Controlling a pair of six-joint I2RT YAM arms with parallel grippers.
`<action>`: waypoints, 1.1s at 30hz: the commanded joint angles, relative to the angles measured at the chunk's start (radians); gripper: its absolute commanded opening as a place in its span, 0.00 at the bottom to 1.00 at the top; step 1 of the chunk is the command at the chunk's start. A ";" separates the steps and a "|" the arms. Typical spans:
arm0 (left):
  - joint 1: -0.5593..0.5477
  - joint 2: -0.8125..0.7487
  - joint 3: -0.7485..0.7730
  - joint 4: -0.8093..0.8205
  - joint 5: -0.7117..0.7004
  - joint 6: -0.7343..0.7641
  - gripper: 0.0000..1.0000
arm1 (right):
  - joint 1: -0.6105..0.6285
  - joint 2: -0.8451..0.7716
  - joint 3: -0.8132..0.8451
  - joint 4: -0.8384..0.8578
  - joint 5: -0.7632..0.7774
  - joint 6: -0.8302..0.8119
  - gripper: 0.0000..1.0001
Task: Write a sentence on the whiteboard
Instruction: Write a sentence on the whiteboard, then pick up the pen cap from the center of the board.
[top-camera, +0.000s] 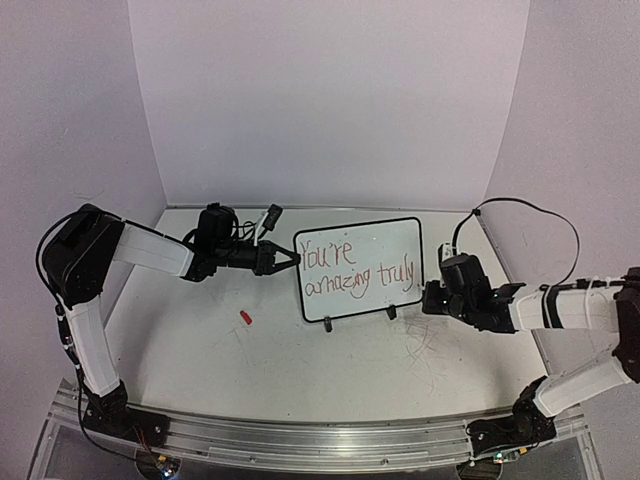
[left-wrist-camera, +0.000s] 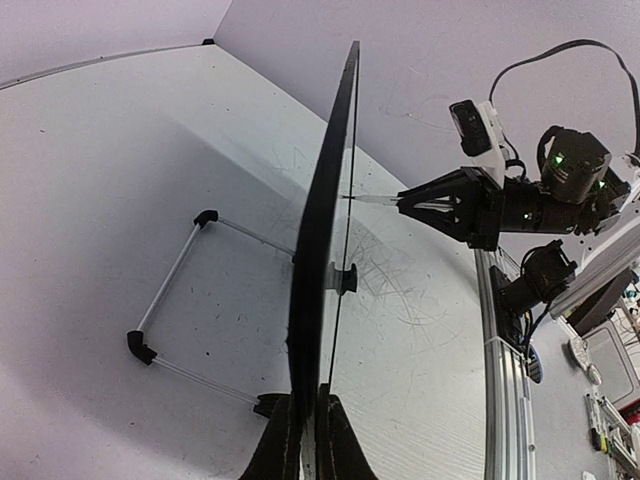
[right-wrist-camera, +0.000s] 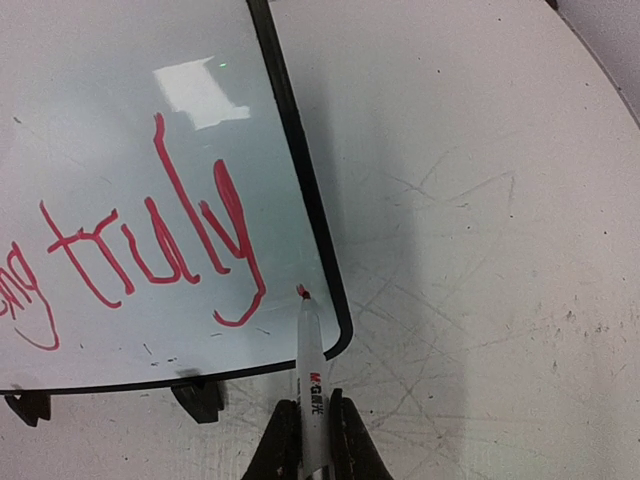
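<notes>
The whiteboard (top-camera: 385, 240) stands upright on two black feet at mid table. The sentence (top-camera: 355, 270) reads "You're amazing truly" in red, in two lines; the word "truly" (right-wrist-camera: 150, 240) shows in the right wrist view. My left gripper (top-camera: 290, 259) is shut on the whiteboard's left edge (left-wrist-camera: 318, 300), seen edge-on in the left wrist view. My right gripper (top-camera: 428, 296) is shut on a white marker (right-wrist-camera: 311, 370). Its red tip (right-wrist-camera: 303, 293) touches the board's lower right corner, just after the "y".
A red marker cap (top-camera: 245, 317) lies on the table left of the board. A wire stand (left-wrist-camera: 170, 300) props the board from behind. Grey scribble scuffs (right-wrist-camera: 450, 300) mark the tabletop to the right. White walls enclose the table on three sides.
</notes>
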 joint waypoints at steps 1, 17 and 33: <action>-0.012 -0.033 0.001 -0.074 -0.011 0.027 0.00 | -0.004 -0.217 0.024 -0.097 -0.067 0.036 0.00; -0.003 -0.089 -0.013 -0.227 -0.018 0.063 0.00 | -0.006 -0.378 0.025 -0.050 -0.014 -0.058 0.00; -0.004 -0.204 -0.023 -0.285 -0.176 0.037 0.40 | -0.006 -0.325 0.044 0.018 -0.044 -0.131 0.00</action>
